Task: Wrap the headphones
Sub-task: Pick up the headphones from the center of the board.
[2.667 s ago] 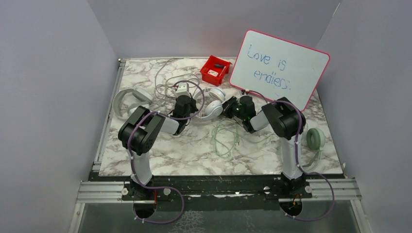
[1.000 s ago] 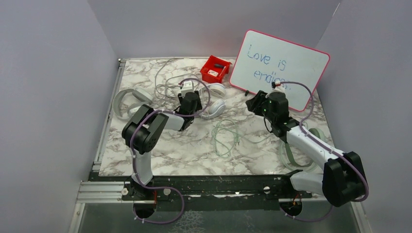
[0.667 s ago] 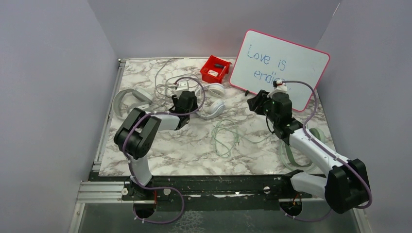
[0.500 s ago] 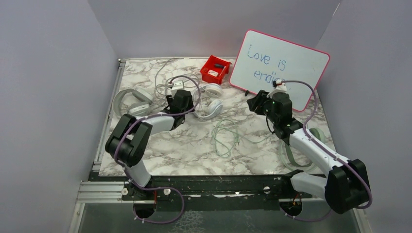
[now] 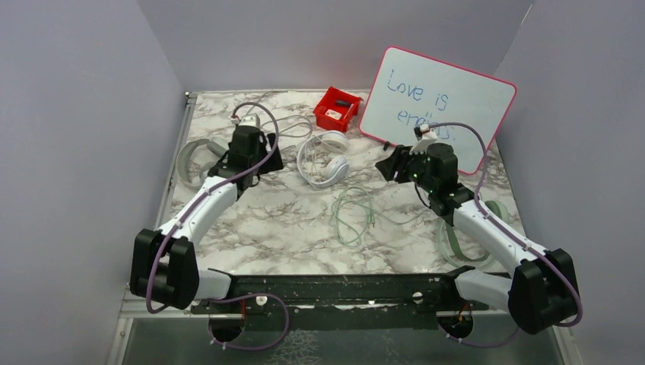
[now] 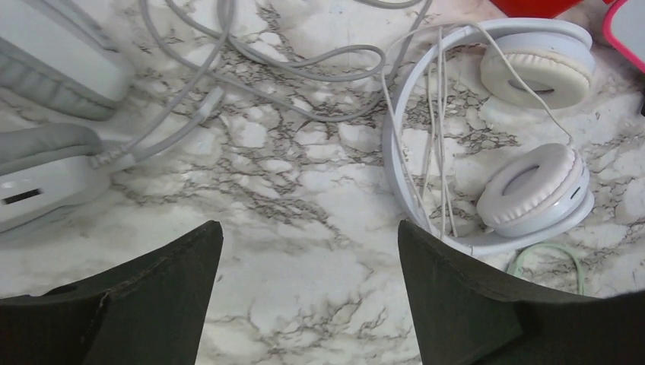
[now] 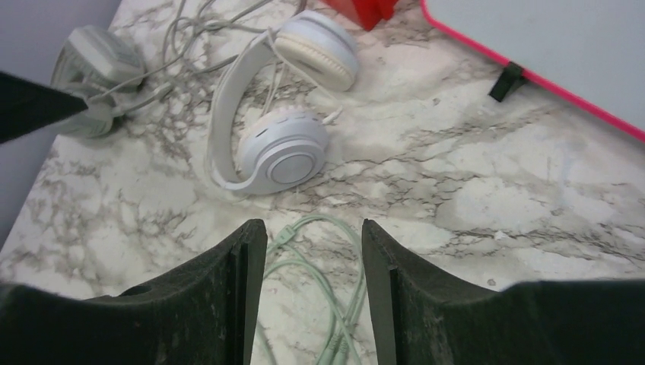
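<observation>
Hovering over the white, grey-veined marble bench (image 5: 289, 228), both my arms sit clear of the work. The white over-ear headphones with round padded cups (image 5: 325, 156) lie at the back centre between my arms. Their thin white cable (image 6: 440, 137) runs in strands across the headband. My left tool (image 6: 306, 232) has its jaws wide apart on nothing, just left of the band. My right tool (image 7: 312, 228) is also parted and empty, above a loose pale-mint cable (image 7: 335, 342). To wrap well, I judge I should steady one cup with the right, pinch the slack cable low with the left, and lay each turn snug.
</observation>
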### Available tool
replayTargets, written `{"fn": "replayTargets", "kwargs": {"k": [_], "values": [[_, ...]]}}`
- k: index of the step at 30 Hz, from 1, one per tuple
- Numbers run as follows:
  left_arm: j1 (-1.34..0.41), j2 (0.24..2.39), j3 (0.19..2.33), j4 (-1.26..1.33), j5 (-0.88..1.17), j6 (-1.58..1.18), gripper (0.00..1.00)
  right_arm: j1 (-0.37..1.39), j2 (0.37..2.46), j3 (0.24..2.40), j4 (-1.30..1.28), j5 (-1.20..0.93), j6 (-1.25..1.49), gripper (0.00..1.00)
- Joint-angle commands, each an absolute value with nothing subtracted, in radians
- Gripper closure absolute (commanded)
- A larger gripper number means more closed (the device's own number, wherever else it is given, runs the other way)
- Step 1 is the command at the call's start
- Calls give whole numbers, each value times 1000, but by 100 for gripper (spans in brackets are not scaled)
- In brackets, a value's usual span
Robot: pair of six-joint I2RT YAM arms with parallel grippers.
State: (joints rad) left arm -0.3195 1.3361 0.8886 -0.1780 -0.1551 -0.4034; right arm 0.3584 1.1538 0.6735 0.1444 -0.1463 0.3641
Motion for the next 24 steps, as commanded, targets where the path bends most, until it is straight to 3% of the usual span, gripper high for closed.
{"fn": "replayTargets", "kwargs": {"k": [1,7,10,14,15,17,24], "values": [[-182,1266,1064,-438,-24,-291,15,356,1176,705,140,-387,331,45],[106,1333,1281,-599,24,-200,15,356,1179,718,100,-524,319,36],[146,1397,1325,-589,-88,-202,15,356,1169,751,49,-544,289,28],[194,1533,1375,-507,-154,-214,13,357,1165,777,11,-586,289,25],[205,1578,1395,-502,-160,-214,13,357,1163,783,4,-598,290,21],[228,1664,1426,-499,-166,-224,13,357,1163,796,-21,-616,286,2],[341,1726,1367,-406,-203,-252,14,357,1164,824,-76,-617,259,1]]}}
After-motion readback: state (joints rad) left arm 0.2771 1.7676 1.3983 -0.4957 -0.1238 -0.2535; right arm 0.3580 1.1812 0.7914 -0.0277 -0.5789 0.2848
